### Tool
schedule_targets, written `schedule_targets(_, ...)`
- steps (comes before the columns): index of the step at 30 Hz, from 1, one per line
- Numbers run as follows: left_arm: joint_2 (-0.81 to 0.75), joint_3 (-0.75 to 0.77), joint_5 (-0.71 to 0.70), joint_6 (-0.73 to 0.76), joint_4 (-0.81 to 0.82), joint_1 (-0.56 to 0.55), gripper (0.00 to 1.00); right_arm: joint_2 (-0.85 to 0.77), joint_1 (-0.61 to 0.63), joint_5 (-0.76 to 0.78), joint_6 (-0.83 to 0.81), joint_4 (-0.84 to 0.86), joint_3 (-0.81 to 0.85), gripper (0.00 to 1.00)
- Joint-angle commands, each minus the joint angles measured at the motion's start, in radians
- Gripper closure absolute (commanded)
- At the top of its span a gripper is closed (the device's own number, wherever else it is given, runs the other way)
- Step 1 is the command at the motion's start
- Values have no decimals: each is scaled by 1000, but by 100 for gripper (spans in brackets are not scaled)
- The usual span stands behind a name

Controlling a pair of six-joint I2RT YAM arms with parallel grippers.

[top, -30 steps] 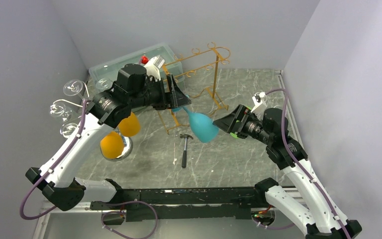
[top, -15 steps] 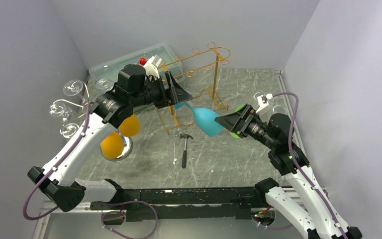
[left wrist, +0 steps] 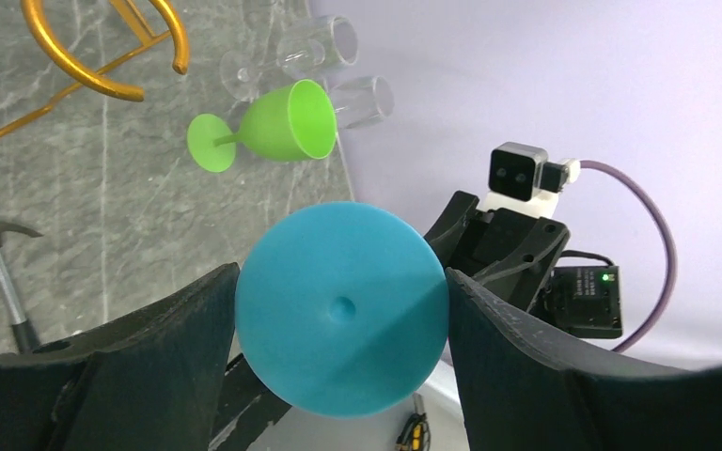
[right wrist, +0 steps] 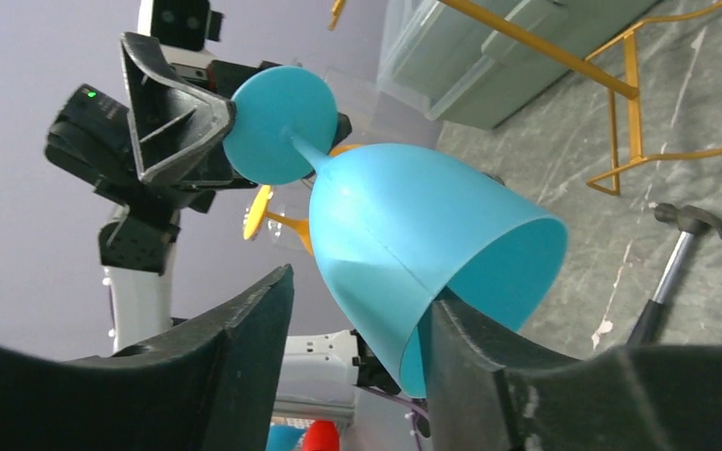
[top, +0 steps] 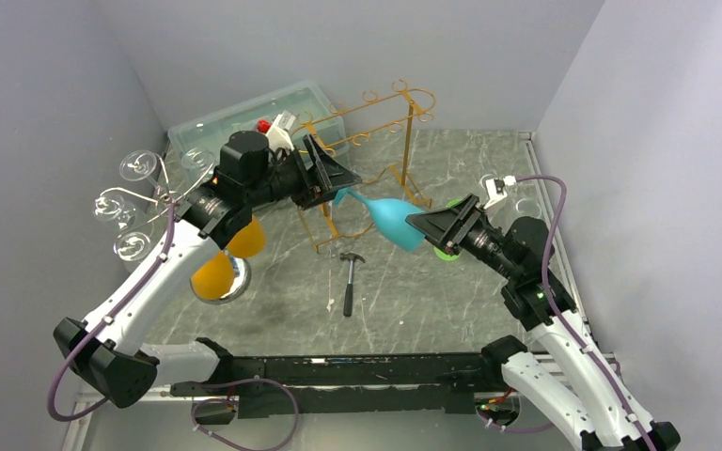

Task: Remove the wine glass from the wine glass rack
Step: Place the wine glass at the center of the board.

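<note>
The blue wine glass hangs in the air on its side, in front of the gold wine glass rack. My left gripper is shut on its round foot, which touches both fingers. My right gripper is open at the bowl's mouth. In the right wrist view one of its fingers reaches inside the bowl and the other finger stands outside with a gap. The foot shows there in the left gripper.
A hammer lies on the table below the glass. Two orange glasses hang by the left arm and clear glasses hang on a metal stand at the left. A clear bin stands behind the rack. A green glass lies beside clear glasses at the right.
The blue glass has swung up from a downward slope to nearly level. My right gripper has risen to the bowl's mouth and one finger has gone inside. The left gripper has drawn back slightly.
</note>
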Motion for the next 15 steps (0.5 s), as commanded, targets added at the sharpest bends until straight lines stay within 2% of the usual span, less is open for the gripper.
schedule_targets(1, -52, -39, 37, -95, 158, 10, 50, -8, 4, -9, 58, 137, 2, 49)
schedule_targets(6, -67, -88, 49, -147, 225, 15, 50, 3, 4, -5, 86, 182, 5, 64)
schedule_targets(10, -68, -103, 60, -159, 251, 15, 47, 10, 4, 9, 82, 168, 29, 82)
schedule_targets(13, -73, -99, 62, -143, 239, 15, 40, 13, 4, 16, 77, 151, 51, 97)
schedule_targets(15, -79, -92, 56, -123, 216, 15, 31, 15, 4, 24, 75, 139, 63, 100)
